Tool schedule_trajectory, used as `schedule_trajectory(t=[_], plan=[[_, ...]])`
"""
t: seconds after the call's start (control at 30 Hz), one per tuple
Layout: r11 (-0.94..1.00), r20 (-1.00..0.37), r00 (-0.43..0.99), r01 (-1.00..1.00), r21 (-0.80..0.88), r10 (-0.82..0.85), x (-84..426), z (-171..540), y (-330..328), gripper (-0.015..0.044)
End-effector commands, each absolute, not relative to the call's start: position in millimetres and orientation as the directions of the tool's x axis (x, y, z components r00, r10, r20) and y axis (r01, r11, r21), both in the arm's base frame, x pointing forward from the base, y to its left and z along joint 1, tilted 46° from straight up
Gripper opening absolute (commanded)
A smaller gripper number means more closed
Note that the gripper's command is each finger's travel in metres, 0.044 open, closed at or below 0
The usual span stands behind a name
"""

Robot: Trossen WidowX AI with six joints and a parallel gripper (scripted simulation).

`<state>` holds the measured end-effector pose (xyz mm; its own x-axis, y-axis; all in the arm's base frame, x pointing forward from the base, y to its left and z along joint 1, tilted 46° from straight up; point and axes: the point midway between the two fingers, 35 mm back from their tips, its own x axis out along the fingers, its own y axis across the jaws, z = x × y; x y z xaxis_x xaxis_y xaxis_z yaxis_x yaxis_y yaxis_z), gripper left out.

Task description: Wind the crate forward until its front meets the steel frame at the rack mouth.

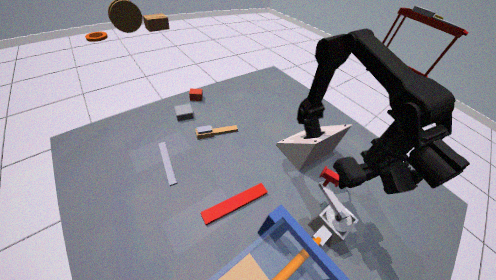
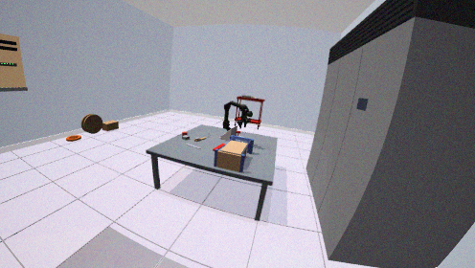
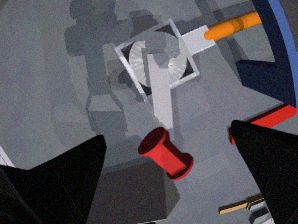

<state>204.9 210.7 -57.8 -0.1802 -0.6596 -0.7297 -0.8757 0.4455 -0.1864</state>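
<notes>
open gripper over the winch's red grip, crate short of the blue end frame

a tall grey cabinet with a black slatted top (image 2: 371,124) fills the right of the exterior view. the broad grey bench (image 1: 125,170) (image 2: 192,155) stands on a white tiled floor, with a red metal cart (image 1: 434,24) (image 2: 262,111) beyond it. a black jointed arm (image 1: 385,62) (image 2: 227,114) bends over the bench. beside its lower end is a pale wedge-shaped piece (image 1: 315,150) (image 2: 230,133).

at the bench edge stands the blue-framed, clear-panelled cubby (image 1: 310,250) (image 2: 243,162) (image 3: 286,37). the tan box-shaped crate (image 1: 245,270) (image 2: 230,159) sits inside, looking flat; an orange cylindrical piece (image 1: 295,262) (image 3: 240,25) spans the gap between it and the winch end.

the black gripper (image 1: 367,175) (image 2: 243,125) (image 3: 169,135) has its fingers spread wide, with nothing clamped between them. a flat red bar (image 1: 234,204) (image 2: 218,147) (image 3: 272,119) lies beside the cubby. the square, white-framed winch (image 1: 345,227) (image 3: 131,62) stands outside it, the flat grey crank handle (image 1: 334,199) (image 3: 161,95) reaching from its top; whether the key is fully seated, i cannot tell. the red spool-shaped grip (image 1: 330,176) (image 3: 167,155) is at the handle's outer end, framed between the fingertips in the wrist view.
</notes>
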Motion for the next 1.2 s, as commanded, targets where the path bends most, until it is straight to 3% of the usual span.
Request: schedule_trajectory(t=[0.0, 1.17], plan=[[0.44, -0.72, -0.178, -0.877, -0.193, -0.671, 199, -82, 186, 0.044], [0.514, -0.719, -0.177, -0.811, -0.28, -0.672, 179, -140, 134, 0.044]])
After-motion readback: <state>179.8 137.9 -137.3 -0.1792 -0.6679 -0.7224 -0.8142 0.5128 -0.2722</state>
